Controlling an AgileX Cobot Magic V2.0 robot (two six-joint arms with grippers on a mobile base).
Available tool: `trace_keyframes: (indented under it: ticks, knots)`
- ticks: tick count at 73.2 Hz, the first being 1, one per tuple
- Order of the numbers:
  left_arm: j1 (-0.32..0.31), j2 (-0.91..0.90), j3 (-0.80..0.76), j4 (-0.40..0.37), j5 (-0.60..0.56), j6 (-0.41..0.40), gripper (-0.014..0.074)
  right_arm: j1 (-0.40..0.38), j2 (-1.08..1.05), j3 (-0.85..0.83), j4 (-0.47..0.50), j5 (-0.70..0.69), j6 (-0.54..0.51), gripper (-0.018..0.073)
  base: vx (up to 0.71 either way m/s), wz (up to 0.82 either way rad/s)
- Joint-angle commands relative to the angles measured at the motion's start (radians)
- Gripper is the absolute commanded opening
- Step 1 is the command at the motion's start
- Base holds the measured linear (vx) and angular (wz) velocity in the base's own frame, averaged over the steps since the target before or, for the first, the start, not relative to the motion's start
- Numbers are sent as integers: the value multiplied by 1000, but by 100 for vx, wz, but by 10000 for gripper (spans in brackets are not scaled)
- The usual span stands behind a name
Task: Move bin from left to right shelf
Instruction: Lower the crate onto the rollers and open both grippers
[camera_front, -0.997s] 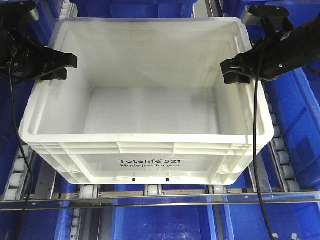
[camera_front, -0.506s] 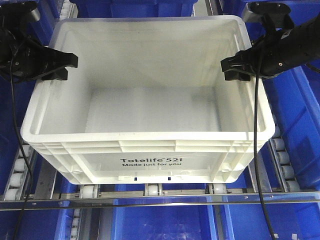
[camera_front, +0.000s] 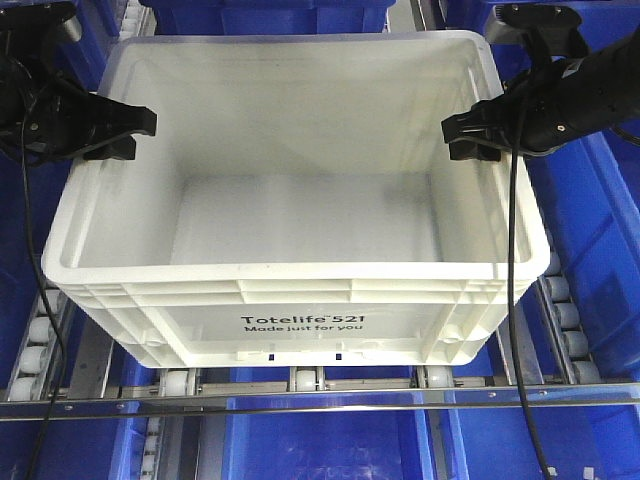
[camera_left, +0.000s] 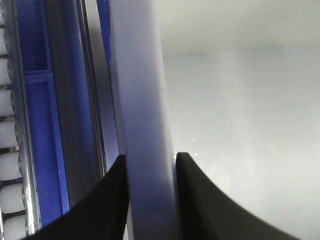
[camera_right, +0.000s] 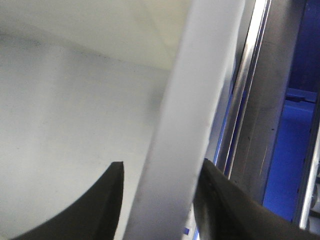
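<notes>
We have the bin (camera_front: 300, 240) between our two arms: a big white plastic tote, empty inside, with a ribbed rim and black print on its front wall. It sits over the roller rails (camera_front: 45, 345) of the shelf, its front edge near the metal bar (camera_front: 320, 405) that runs across the bottom of the front view, with blue bins (camera_front: 590, 230) around and below it. Whether its base rests on the rollers or is just clear of them we cannot tell.

Our left pincer (camera_front: 128, 132) straddles the left wall near its top, one finger inside and one outside; in the left wrist view the dark fingers (camera_left: 112, 200) sit right against both faces of the rim (camera_left: 145, 150), so we judge it clamped on the bin. Our right pincer (camera_front: 468, 138) does the same on the right wall, and the right wrist view shows its fingers (camera_right: 105, 200) either side of that rim (camera_right: 185, 150), touching or very nearly so (the inner one may have a sliver of gap).

As for handling, we expect the bin to be light for its size, being empty, and fairly stiff thanks to the ribbing, though the thin upper walls may flex a little under a pinch. The plastic looks smooth, so it could slip if one side lags. The two side rims, opposite each other, seem the sensible place to hold it, kept level.
</notes>
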Motion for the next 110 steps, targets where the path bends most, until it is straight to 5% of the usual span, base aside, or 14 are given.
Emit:
trace_keyframes:
  ticks: [1, 18, 30, 96, 110]
  knots:
    - [-3, -6, -18, -25, -85, 44, 117, -1, -50, -43, -7, -145, -55, 199, 0, 0]
    - [-3, -6, -18, -25, -98, 55, 321, -1, -50, -43, -7, -146, -55, 484, 0, 0]
    - [-3, -14, -20, -25, -116, 55, 398, -1, -72, -44, -14, -146, -55, 589, 0, 0]
    - [-3, -163, -16, 27, -81, 55, 397, 0, -231, -38, -31, 22, 5, 591, 0, 0]
    - [-3, -236, 110, 27, -156, 55, 397, 0, -296, 97, 7, -102, 5, 576, 0, 0]
